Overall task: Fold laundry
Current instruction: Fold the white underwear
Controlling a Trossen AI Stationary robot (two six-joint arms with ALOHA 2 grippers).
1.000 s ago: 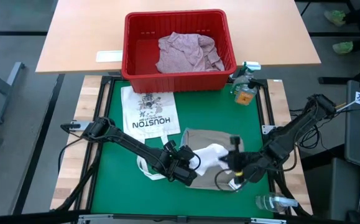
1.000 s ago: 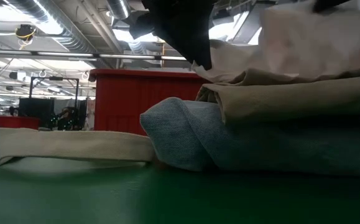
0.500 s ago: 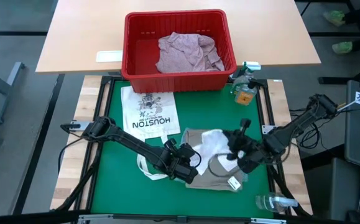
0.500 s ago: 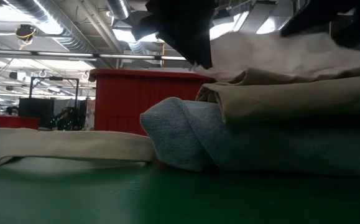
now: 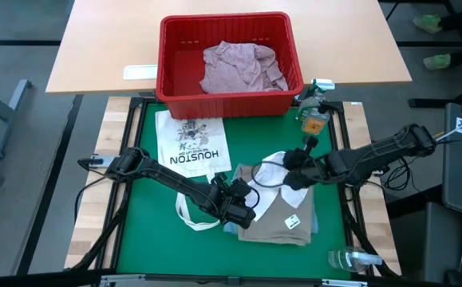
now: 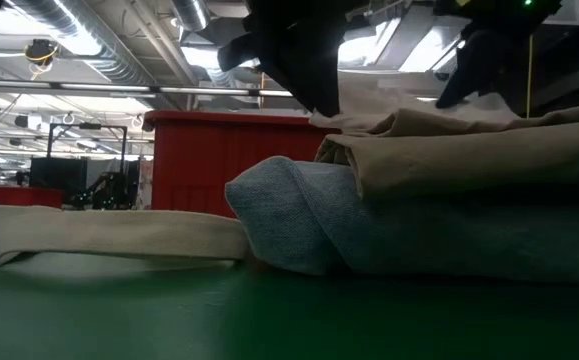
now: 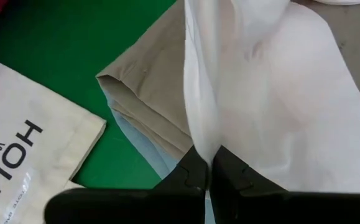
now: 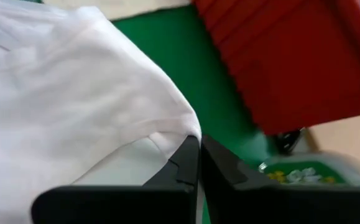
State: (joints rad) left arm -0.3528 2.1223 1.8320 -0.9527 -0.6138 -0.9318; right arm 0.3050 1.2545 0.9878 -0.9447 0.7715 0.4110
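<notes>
A white garment (image 5: pixel 274 177) is stretched between my two grippers above a folded tan cloth (image 5: pixel 277 223), which lies on folded light blue jeans (image 6: pixel 299 215) at the mat's near middle. My left gripper (image 5: pixel 251 204) is shut on the garment's near-left part. My right gripper (image 5: pixel 288 169) is shut on its far-right part. A pale pink-mauve shirt (image 5: pixel 240 67) lies crumpled in the red basket (image 5: pixel 171 56) at the far edge. My left gripper pinches a folded edge of the white garment (image 7: pixel 199 138) between its two shut fingers, coming slanting down from the table's left. The cloth runs away from the fingers and spreads over the tan cloth. My right gripper pinches a corner of the white garment (image 8: pixel 184 132) between its two shut fingers, slanting down from the table's right. The cloth falls away from the fingers in a smooth sheet, held above the tan cloth.
A cream tote bag (image 5: pixel 191 143) printed HOUSTON lies flat on the green mat (image 5: pixel 147 231) left of the pile, its handle looping toward the near side. Spray bottles stand at the far right (image 5: pixel 314 108) and lie at the near right (image 5: pixel 350 259).
My right gripper has swung from the near right of the pile toward the far edge and turned, carrying its part of the white garment. The garment, bunched before, is now drawn out between the grippers. My left gripper has kept its hold.
</notes>
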